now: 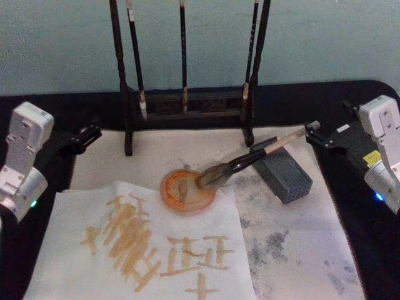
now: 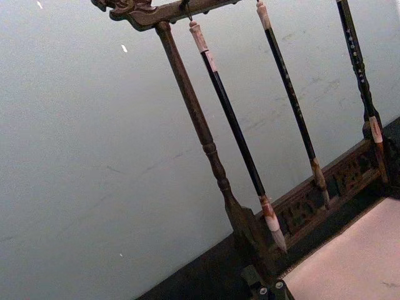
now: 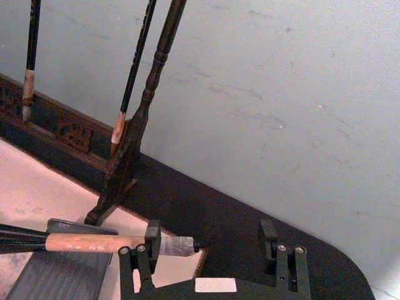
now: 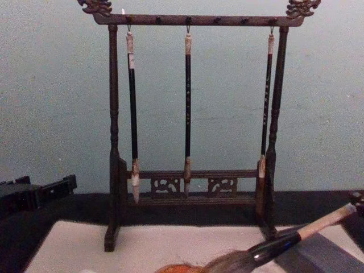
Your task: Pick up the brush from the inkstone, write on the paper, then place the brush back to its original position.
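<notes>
Right hand (image 3: pixel 210 240) at the brush (image 1: pixel 253 157) handle end.
Open wide, gripping nothing; grey block (image 1: pixel 284 175) props the handle, bristles sit in inkstone (image 1: pixel 172 194). Left hand (image 1: pixel 90 135) parked.

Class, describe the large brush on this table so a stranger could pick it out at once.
Start at the wooden rack at the back. In front of it, the brush leans over a dark grey block, bristles in the round orange dish. Unlike the three thin black brushes hanging, it has a thick pale handle.
</notes>
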Robot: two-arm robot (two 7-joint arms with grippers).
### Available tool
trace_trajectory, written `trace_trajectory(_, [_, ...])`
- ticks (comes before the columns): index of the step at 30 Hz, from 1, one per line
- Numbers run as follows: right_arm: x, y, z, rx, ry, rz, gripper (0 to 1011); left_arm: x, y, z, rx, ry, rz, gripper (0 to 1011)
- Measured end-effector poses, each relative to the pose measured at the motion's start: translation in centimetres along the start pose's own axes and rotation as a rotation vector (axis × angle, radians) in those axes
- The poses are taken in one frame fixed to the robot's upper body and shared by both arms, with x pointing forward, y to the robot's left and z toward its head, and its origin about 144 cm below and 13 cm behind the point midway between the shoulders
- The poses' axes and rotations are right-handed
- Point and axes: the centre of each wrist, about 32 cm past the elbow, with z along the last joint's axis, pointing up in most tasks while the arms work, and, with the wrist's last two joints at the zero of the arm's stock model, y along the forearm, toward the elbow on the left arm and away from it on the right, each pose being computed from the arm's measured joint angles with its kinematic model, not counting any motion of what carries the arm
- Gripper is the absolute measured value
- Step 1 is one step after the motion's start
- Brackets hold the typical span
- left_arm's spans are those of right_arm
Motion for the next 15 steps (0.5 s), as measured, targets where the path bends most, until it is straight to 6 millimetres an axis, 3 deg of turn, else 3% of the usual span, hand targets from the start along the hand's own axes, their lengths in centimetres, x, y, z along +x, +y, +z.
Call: trace_trajectory(15, [0.00,0.00,0.00,0.000,0.000,0.000,1008,0.00,0.00,0.00,0.000,0.000,0.000,1002])
